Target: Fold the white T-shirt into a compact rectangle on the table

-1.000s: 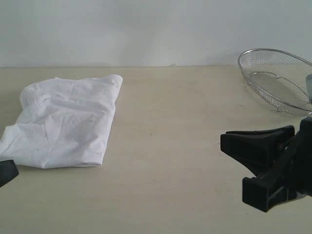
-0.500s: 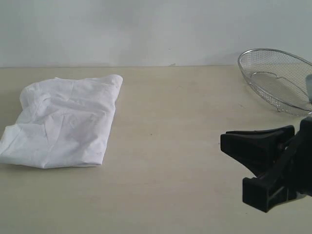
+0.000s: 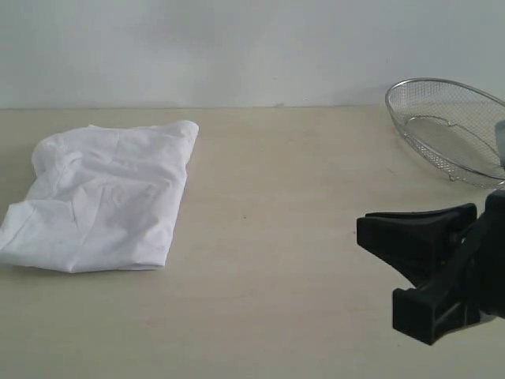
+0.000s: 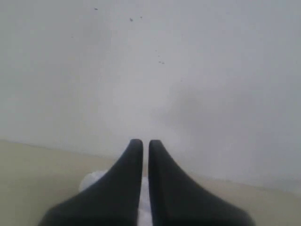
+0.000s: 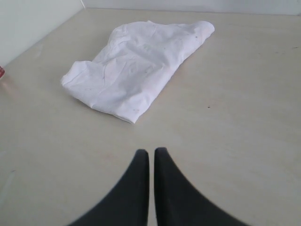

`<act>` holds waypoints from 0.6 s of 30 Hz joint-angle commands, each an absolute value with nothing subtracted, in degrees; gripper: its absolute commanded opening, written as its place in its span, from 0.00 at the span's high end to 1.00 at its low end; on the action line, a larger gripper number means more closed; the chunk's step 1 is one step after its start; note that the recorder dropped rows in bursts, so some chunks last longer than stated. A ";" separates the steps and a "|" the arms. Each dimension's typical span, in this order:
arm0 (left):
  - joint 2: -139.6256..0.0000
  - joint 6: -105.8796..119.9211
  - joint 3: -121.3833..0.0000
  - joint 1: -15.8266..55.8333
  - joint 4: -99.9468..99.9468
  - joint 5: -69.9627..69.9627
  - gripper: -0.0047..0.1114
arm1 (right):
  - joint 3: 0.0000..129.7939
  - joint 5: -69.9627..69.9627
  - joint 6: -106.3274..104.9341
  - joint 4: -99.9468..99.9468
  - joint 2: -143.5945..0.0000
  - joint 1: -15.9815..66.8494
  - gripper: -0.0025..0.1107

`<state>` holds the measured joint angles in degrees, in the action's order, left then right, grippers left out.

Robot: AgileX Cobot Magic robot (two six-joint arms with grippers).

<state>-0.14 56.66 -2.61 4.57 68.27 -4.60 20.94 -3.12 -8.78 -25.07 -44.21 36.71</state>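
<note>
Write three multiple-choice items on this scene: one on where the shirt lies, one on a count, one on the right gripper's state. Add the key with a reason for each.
1. In the exterior view, where on the table does the white T-shirt lie?
A. left part
B. middle
C. far right

2. Counting the wire-mesh basket, how many baskets are in view?
A. none
B. one
C. three

3. How is the right gripper?
A. open wide
B. shut on the T-shirt
C. shut, holding nothing

Key:
1 A, the shirt lies well left of the middle.
2 B, a single basket stands at the far right edge.
3 C, its jaws stand together over bare table, apart from the shirt.
</note>
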 commanded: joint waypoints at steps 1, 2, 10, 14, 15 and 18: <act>0.00 51.14 0.00 4.89 60.35 -10.79 0.92 | 20.66 -2.83 -9.13 -24.88 -43.90 36.59 0.98; 0.00 41.55 0.00 4.89 47.96 -9.74 0.92 | 20.66 -2.83 -9.13 -24.88 -43.90 36.59 0.98; 0.00 4.01 0.00 4.89 9.96 16.57 0.92 | 20.66 -1.85 -9.13 -24.88 -43.90 36.59 0.98; 0.00 0.00 0.00 4.89 10.94 18.08 0.92 | 20.66 -1.73 -9.13 -24.88 -43.90 36.59 0.98; 0.00 0.00 0.00 4.89 10.94 18.08 0.92 | 20.66 -1.73 -9.13 -24.88 -43.90 36.59 0.98; 0.00 0.00 0.00 4.89 10.94 18.08 0.92 | 20.66 -1.73 -9.13 -24.88 -43.90 36.59 0.98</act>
<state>-0.14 0.72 0.03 4.57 10.97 17.88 20.94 -2.30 -8.78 -25.07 -44.21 36.71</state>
